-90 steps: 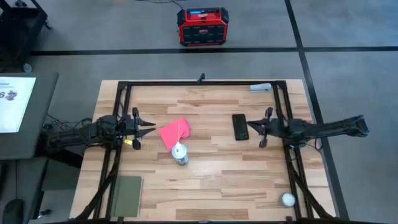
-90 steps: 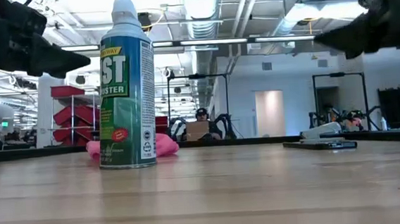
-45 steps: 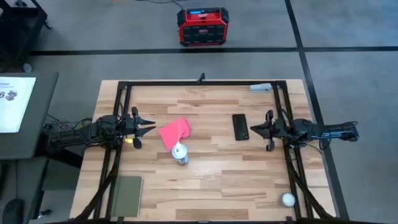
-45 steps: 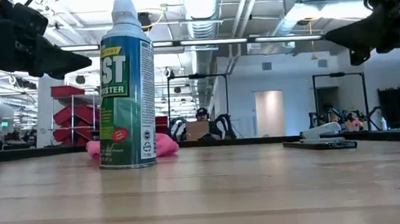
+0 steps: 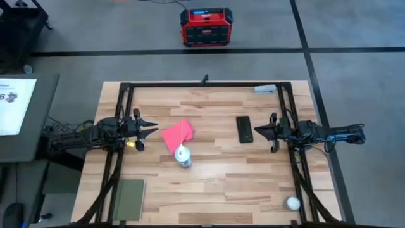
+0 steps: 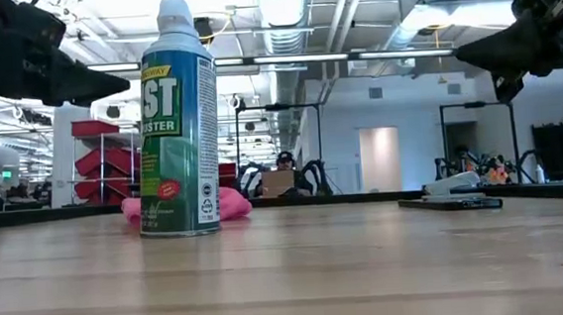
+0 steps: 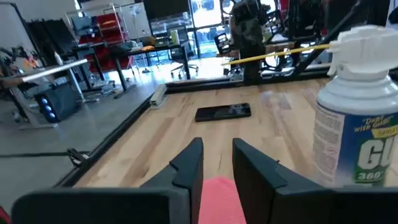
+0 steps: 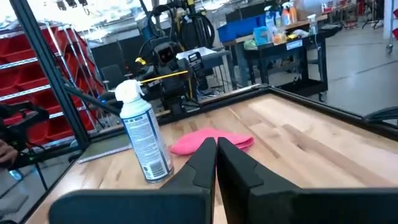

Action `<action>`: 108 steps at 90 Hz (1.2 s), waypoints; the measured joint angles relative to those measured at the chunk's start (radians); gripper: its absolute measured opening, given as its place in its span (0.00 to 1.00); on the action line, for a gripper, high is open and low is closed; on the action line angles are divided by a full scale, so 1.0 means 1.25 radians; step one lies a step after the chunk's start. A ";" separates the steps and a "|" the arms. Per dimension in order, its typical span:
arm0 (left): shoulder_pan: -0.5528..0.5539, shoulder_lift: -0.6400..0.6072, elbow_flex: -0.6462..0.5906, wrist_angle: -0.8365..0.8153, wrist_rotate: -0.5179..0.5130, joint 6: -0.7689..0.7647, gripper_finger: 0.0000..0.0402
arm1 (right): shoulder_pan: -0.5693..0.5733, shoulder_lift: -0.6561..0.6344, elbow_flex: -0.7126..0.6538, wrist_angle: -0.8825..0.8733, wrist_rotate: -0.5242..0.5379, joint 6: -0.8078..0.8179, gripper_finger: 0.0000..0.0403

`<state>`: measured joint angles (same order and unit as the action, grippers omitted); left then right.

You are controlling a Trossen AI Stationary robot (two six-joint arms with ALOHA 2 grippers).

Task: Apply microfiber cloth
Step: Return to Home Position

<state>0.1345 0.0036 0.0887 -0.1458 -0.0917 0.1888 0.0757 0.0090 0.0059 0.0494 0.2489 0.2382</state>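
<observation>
**Table**: pale wood planks inside a black frame, with both arms reaching in from the sides.

**Microfiber cloth**: bright pink and lying loose on the wood left of the table's middle, with one corner turned up. It sits between the left gripper and the phone, and nothing holds it. The low view shows it as a low pink heap behind the can.

**Left gripper**: raised above the table near the left rail and pointing toward the cloth, apart from it. The fingers stand slightly apart with nothing between them. In the left wrist view the pink fabric shows through the gap.

**Right gripper**: raised near the right rail, just beside the phone's right edge. The fingers are pressed together and hold nothing.

**Phone**: black, lying flat right of the table's middle.

**Aerosol duster can**: upright, with a green and white label, a white cap and a thin yellow straw. It stands just beside the cloth's near corner.

**Green pad**: dull green and rectangular, lying flat at the near left corner.

**White ball**: at the near right corner, inside the frame rail.

**Grey object**: small, at the far right edge; possibly a second cloth or case, too small to tell.

**Red and black case**: on the floor beyond the table.

**Person**: seated far off in the room.
</observation>
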 joint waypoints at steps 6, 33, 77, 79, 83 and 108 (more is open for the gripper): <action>0.000 0.000 0.000 -0.002 0.000 -0.011 0.15 | 0.000 0.000 0.000 -0.001 0.000 0.000 0.00; 0.000 0.000 0.005 -0.060 0.001 -0.063 0.15 | 0.000 0.000 -0.001 -0.003 0.001 0.000 0.00; 0.000 0.001 0.003 -0.066 0.001 -0.064 0.15 | 0.000 0.000 -0.001 -0.003 0.001 -0.002 0.00; -0.001 0.009 0.003 -0.063 0.001 -0.064 0.15 | 0.000 0.000 -0.001 -0.003 0.001 -0.002 0.00; -0.003 0.033 0.002 -0.054 0.001 -0.065 0.15 | 0.000 0.000 -0.001 -0.003 0.003 -0.002 0.00; -0.003 0.096 0.002 -0.054 0.000 -0.065 0.15 | 0.000 0.001 -0.001 -0.003 0.000 -0.002 0.00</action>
<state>0.1310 0.1242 0.0914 -0.2138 -0.0914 0.1081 0.0761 0.0101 0.0051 0.0452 0.2487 0.2363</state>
